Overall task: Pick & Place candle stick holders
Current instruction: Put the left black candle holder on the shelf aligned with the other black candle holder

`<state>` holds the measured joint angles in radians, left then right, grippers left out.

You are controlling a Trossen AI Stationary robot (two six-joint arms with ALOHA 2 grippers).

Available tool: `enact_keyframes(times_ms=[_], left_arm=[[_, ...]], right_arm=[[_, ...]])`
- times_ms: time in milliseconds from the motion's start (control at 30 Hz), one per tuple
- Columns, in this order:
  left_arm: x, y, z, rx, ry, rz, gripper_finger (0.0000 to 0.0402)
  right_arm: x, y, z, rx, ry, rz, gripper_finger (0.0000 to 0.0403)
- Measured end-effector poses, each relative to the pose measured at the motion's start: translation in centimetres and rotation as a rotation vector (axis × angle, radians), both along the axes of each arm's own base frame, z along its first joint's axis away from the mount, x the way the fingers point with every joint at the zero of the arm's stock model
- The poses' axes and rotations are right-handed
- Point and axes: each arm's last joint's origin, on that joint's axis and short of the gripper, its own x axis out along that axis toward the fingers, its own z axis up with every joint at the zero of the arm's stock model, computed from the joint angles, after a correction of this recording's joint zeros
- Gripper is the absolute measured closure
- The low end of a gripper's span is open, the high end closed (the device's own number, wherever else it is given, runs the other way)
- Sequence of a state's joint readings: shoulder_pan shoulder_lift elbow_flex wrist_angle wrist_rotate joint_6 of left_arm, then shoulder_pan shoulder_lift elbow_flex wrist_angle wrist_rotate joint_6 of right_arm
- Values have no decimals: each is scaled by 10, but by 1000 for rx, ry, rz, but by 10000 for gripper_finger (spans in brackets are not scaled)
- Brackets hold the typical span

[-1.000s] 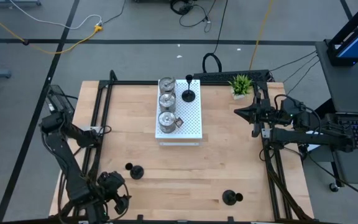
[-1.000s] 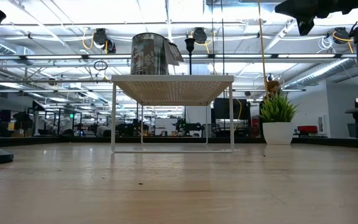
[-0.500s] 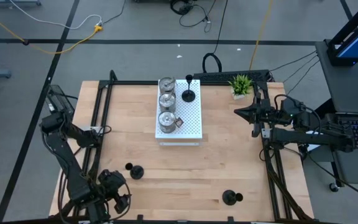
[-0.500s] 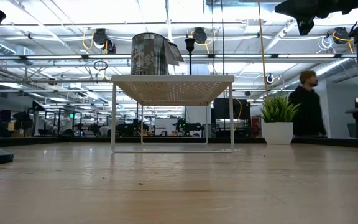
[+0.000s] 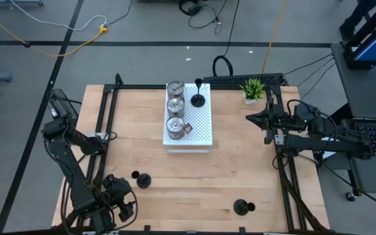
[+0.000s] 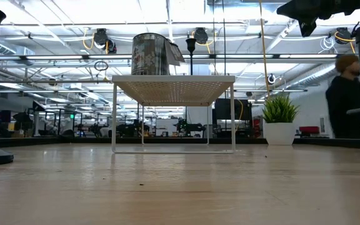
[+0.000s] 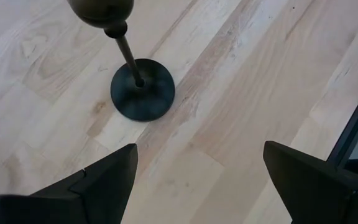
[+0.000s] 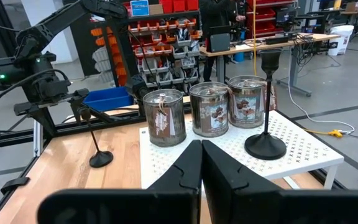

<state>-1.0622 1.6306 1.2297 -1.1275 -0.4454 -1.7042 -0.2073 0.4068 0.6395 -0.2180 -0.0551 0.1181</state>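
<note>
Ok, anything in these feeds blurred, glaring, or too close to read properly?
Low view: bright ceiling lights backlight the white board, and the person at the right edge is smeared. Left wrist view: the black holder has its cup soft and cropped, its base sharp. High view: evenly lit.

I work in a big open workshop or robotics lab: my wooden counter [image 5: 194,176] stands on a grey concrete floor [image 5: 142,62] strewn with cables [image 5: 51,29], long ceiling lights [image 6: 74,12] run overhead, and behind are racks of red and blue parts bins [image 8: 166,31], workbenches [image 8: 272,46] and a person [image 6: 345,94] passing
</note>
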Motion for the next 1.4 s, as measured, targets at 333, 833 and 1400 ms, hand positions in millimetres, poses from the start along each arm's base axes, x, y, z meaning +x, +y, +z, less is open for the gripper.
enact_keyframes(times_ms=[333, 833, 1400], left_arm=[[-2, 2, -1, 10, 49, 2, 50], [-4, 2, -1, -12, 133, -41, 50], [-4, 3, -1, 35, 127, -112, 50]], right_arm=[[0, 0, 0, 0, 0, 1, 402], [0, 0, 0, 0, -1, -1, 402], [0, 0, 0, 0, -1, -2, 402]])
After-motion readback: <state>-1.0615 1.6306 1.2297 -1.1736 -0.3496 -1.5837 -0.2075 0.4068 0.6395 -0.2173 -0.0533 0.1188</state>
